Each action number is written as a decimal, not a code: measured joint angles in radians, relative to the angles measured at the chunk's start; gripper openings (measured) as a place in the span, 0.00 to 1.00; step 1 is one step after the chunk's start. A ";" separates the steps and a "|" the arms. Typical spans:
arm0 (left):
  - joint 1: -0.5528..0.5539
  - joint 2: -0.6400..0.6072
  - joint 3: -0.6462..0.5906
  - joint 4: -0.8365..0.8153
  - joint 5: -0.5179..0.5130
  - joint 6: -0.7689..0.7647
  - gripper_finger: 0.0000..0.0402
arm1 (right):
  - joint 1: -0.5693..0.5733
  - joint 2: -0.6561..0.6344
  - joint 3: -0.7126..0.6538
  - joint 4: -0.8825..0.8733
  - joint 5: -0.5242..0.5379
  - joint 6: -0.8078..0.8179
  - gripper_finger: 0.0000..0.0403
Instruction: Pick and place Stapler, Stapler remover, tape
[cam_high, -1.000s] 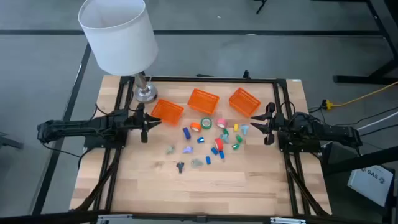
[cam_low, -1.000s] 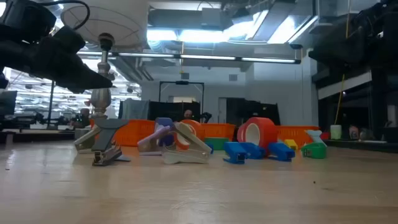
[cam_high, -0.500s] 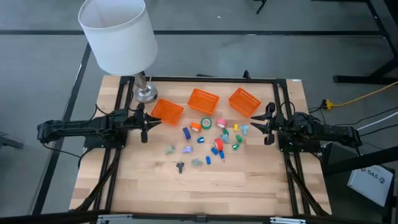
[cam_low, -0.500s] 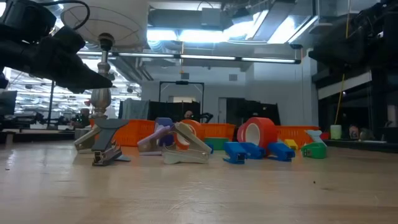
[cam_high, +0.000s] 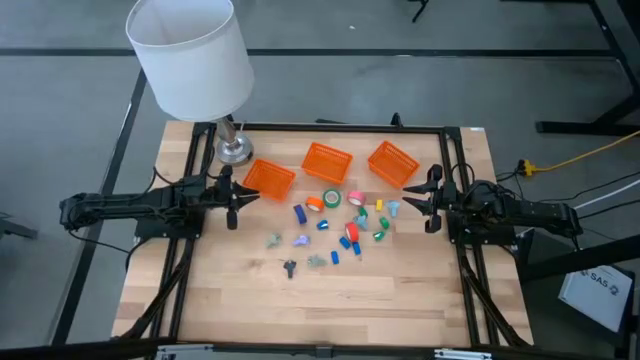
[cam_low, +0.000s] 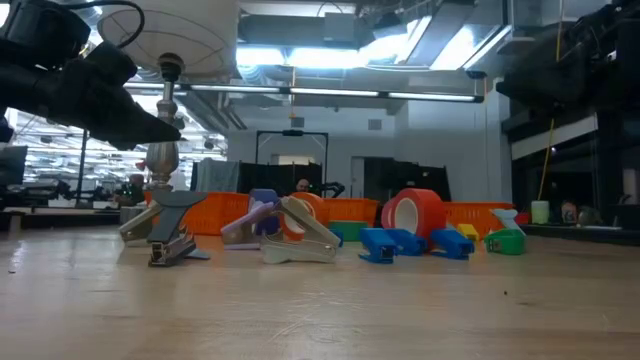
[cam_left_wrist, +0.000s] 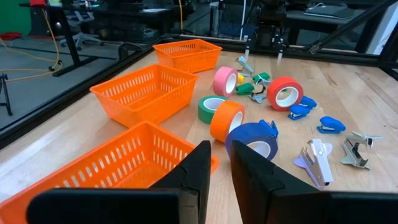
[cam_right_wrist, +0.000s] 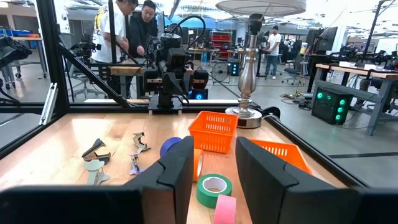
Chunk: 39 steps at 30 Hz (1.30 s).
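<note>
Small things lie scattered mid-table between both arms. The tape rolls rest on the wood: green (cam_high: 331, 200), orange (cam_high: 315, 204), pink (cam_high: 357, 198) and red (cam_high: 350, 232); in the left wrist view they show as green (cam_left_wrist: 211, 107), orange (cam_left_wrist: 227, 119), pink (cam_left_wrist: 225, 81) and red (cam_left_wrist: 285, 94). Small blue staplers (cam_high: 335, 256) and a pale purple staple remover lie among them. Grey staple removers (cam_high: 290, 267) sit nearer the near edge. My left gripper (cam_high: 232, 200) hovers open at the left, my right gripper (cam_high: 432, 200) open at the right; both hold nothing.
Three orange baskets (cam_high: 268, 178) (cam_high: 327, 161) (cam_high: 393, 162) stand in a row behind the clutter. A lamp with a white shade (cam_high: 190, 55) has its metal base (cam_high: 234, 150) at the far left corner. A big blue roll (cam_left_wrist: 252, 138) lies near the left basket. People stand beyond the table.
</note>
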 joint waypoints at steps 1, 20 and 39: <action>0.000 0.000 0.000 0.000 0.000 0.000 0.15 | 0.000 0.000 0.000 0.000 0.000 0.000 0.31; 0.000 0.000 0.000 0.000 0.000 0.000 0.15 | 0.000 0.000 0.000 0.000 0.000 0.000 0.31; 0.000 0.000 0.000 0.000 0.000 0.000 0.15 | 0.000 0.000 0.000 -0.035 -0.051 -0.067 0.31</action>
